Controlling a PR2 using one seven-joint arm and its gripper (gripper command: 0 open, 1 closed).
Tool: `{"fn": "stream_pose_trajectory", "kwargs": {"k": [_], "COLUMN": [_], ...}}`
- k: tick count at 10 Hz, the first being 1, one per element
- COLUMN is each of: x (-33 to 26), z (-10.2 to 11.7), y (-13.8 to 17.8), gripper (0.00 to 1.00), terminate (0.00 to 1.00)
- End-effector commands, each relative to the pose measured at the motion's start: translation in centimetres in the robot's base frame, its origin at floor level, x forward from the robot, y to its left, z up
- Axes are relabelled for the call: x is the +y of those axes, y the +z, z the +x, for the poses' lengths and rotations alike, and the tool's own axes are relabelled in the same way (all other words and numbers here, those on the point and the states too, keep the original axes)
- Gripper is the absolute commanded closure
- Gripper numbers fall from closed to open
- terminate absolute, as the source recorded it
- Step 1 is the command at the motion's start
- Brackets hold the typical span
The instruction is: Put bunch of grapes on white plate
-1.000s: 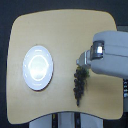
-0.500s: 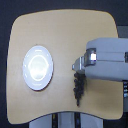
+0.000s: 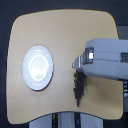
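Exterior view, looking down on a light wooden table [image 3: 65, 30] with rounded corners. On the left half of the frame, slightly below centre: the white plate [image 3: 37, 67], round and glossy, rim raised, nothing on it.

Right of centre, well apart from the plate: the bunch of grapes [image 3: 78, 89], a dark narrow cluster running top to bottom, lower end near the table's front edge. Upper end tucked under the tip of the gripper [image 3: 77, 67], so the stem end cannot be made out.

Reaching in from the right edge of the frame: a bulky grey-white arm [image 3: 107, 62], lying across the right part of the table and covering it there. Gripper tip directly above the top of the grapes, touching or nearly so. Fingers too blurred and too small to judge; impossible to tell whether spread, pressed together or pinching the bunch.
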Motion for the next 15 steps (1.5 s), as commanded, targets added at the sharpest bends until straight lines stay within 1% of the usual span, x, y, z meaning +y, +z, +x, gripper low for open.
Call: {"fn": "stream_pose_trajectory", "kwargs": {"k": [1,4,6,8,12,14,15], "x": [3.0,3.2,3.3,3.4,3.3,1.7,1.3], "z": [1.1,0.0,-1.8,-2.9,-2.8,-2.5,-2.4], "y": [-3.7,-4.0,-4.1,-4.0,-4.1,-3.3,-3.2], "gripper": [0.00,0.00,0.00,0.00,0.00,0.00,1.00], "terminate": [0.00,0.00,0.00,0.00,0.00,0.00,0.00]}}
